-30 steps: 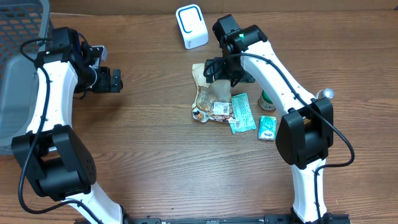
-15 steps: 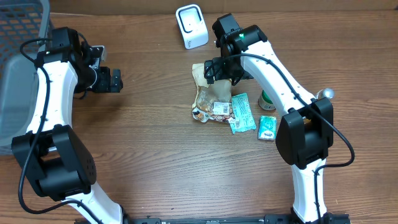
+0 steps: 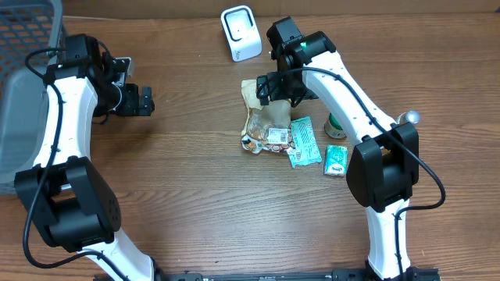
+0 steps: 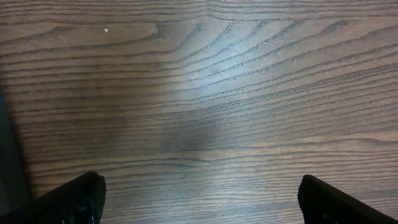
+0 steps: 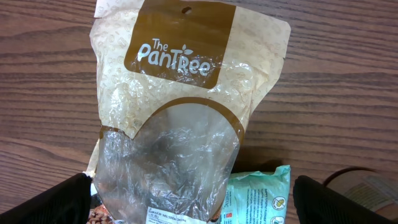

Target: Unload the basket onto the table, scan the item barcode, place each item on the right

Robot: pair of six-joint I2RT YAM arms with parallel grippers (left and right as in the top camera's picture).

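The right hand [image 3: 280,87], jaws spread wide and gripping nothing, is hanging over the 12 o'clock end of the snack pouch [image 3: 264,121], which is lying flat near the middle of the wooden worktop [image 3: 195,203]. A grey basket [image 3: 19,47] is sitting at the worktop's 10 o'clock corner. The pouch is running its long axis from 12 to 6 o'clock, with its tan header pointing toward the white scanner [image 3: 241,33] near the 12 o'clock edge. Its clear-window end is meeting a green packet [image 3: 305,144] at 4 o'clock, and a small green box [image 3: 336,160] is lying just beyond that. The left hand [image 3: 139,100], equally open and empty, is hovering well apart at 9 o'clock. The right arm is therefore looking like the one to lift the pouch and present it to the scanner.

The overhead view is showing the scanner and a white label [image 3: 276,136] at the pouch's 6 o'clock end, too small to confirm as the barcode. The right wrist view is showing the brand print and window, but no scanner. The left wrist view is showing only bare wood grain.
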